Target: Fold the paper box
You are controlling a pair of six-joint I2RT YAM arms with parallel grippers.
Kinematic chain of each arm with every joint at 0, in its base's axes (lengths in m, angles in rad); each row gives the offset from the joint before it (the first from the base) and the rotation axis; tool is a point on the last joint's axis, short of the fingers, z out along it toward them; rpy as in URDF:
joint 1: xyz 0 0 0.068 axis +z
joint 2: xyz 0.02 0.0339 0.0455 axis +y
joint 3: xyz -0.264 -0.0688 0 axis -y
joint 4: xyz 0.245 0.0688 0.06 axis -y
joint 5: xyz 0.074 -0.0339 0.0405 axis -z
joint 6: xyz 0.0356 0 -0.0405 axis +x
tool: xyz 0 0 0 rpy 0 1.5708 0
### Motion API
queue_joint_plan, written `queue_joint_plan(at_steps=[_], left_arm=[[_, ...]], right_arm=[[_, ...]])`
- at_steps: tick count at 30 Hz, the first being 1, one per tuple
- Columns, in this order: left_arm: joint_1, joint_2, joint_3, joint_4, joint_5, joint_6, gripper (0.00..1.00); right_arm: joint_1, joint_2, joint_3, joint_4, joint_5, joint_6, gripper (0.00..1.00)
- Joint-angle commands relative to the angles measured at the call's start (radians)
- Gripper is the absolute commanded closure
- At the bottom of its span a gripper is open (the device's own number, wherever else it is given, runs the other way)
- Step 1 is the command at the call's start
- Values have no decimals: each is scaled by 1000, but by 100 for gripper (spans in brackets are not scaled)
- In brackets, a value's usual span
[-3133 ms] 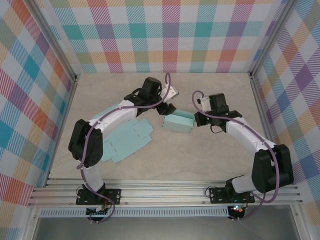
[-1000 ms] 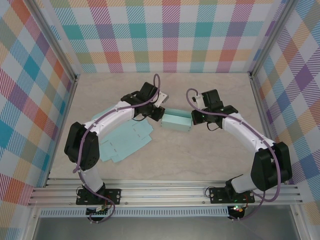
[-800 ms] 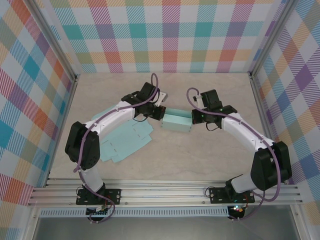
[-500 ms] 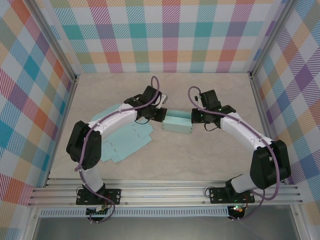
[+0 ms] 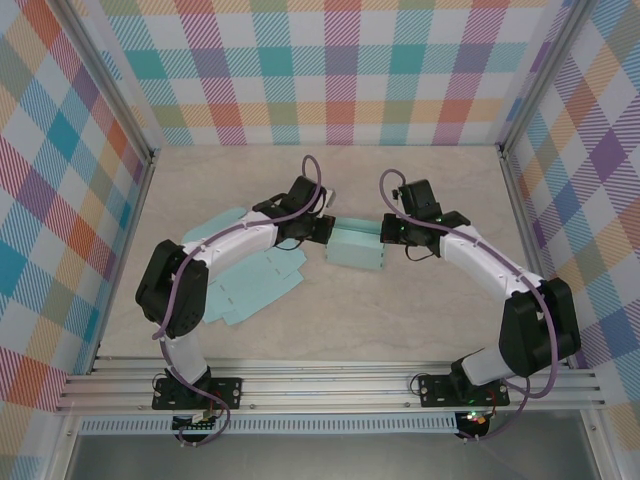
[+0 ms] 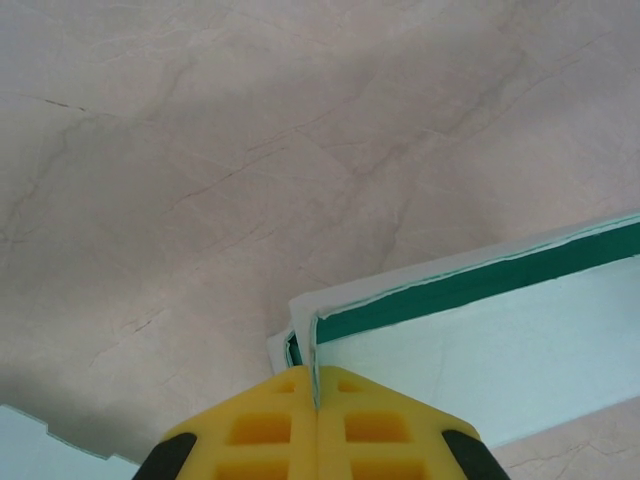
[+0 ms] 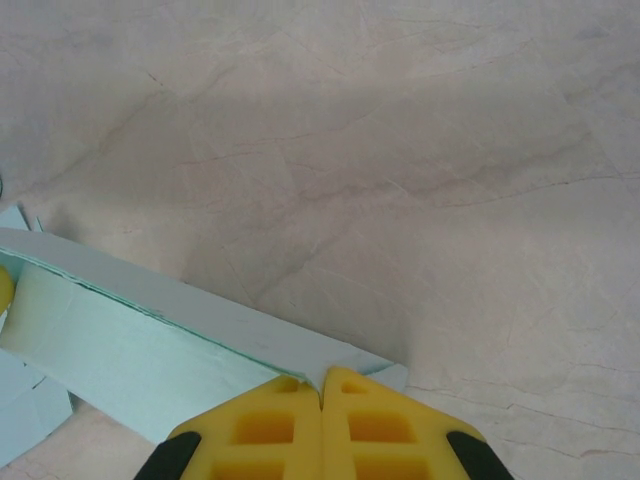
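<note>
1. Spare flat blanks (image 5: 250, 285) lie at the left, apart from the box.
2. The left gripper (image 5: 322, 232) is clenched on the left end wall of the paper box (image 5: 357, 246) at mid-table, probably to steady it.
3. The right gripper (image 5: 388, 232), fingers pressed together, touches the box's right end; I cannot tell whether it pinches paper. Bare table (image 5: 420, 310) lies near and far.

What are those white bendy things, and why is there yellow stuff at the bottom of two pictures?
Those are two robot arms, seen from a camera above. Each ends in a pincer, and a small camera on each wrist took the other two pictures. The yellow stuff is the left pincer and the right pincer, both shut. Between them is a pale green paper box; the left pincer pinches one end, the right seems to pinch the other. Flat paper sheets lie on the table nearby.
</note>
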Motion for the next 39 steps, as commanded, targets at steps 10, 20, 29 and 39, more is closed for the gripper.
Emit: queue_joint_plan(at_steps=[10,20,29,39], left_arm=[[-70,-7,-49,72,-7,-20,100],[-89,-33,-81,133,-82,-28,100],[-93,-71,-146,222,-114,-58,100],[-93,-90,-233,315,-164,-81,100]], right_arm=[[30,-1,5,131,-57,37,100],[31,17,5,154,-59,35,100],[57,-18,-89,251,-14,-7,100],[80,-97,-305,471,72,-66,100]])
